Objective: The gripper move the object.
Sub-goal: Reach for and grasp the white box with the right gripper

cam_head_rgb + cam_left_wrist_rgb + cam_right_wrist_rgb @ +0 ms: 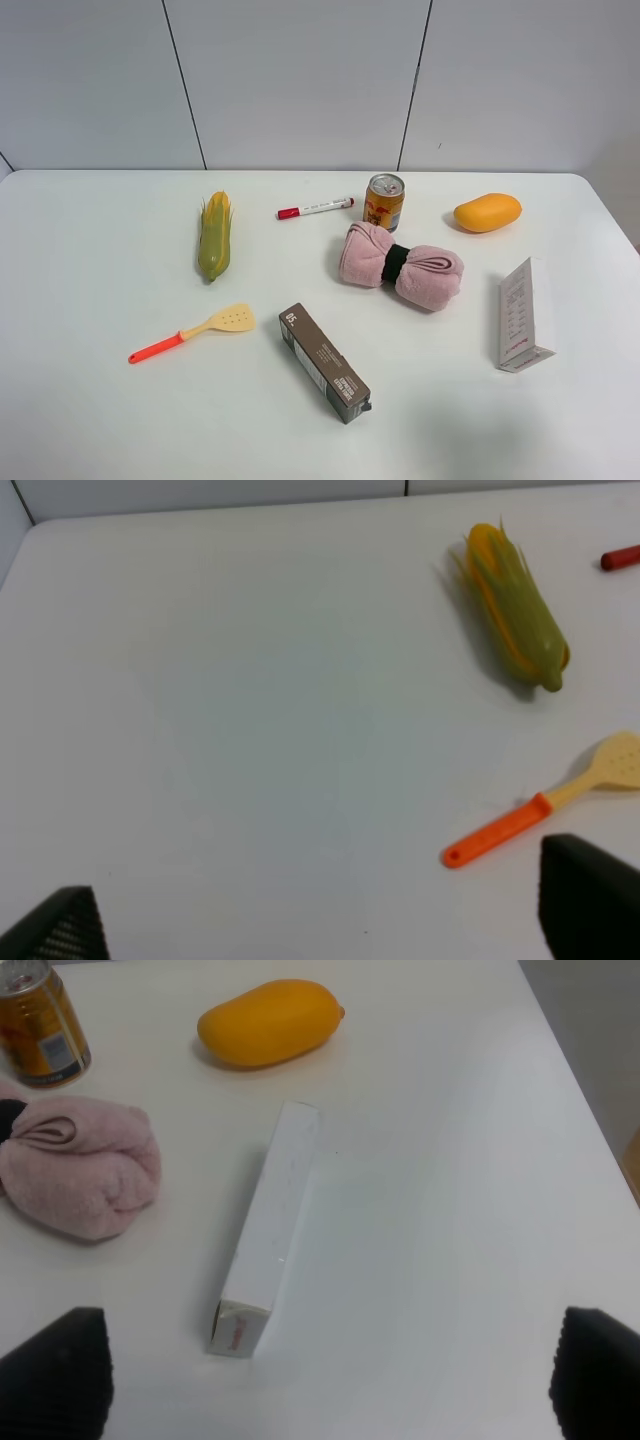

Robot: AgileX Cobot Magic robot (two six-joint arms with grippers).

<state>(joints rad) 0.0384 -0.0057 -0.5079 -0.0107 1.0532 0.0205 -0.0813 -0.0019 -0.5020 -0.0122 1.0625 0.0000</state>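
Observation:
The long white carton (525, 313) with small grey print lies on the white table (100, 420) at the right, near the right edge. In the right wrist view the carton (268, 1225) lies ahead of my right gripper (325, 1380), slightly to one side of its middle, not touched. The right gripper's two black fingertips (55, 1370) stand wide apart, open and empty. My left gripper (325, 920) is also open and empty over bare table, with the corn (515, 610) and spatula (540, 805) ahead of it. Neither arm shows in the exterior view.
On the table are a corn cob (215, 236), a red-capped marker (315, 208), a drink can (384, 202), a mango (487, 212), a rolled pink towel (400, 265), an orange-handled spatula (192, 332) and a dark brown carton (324, 362).

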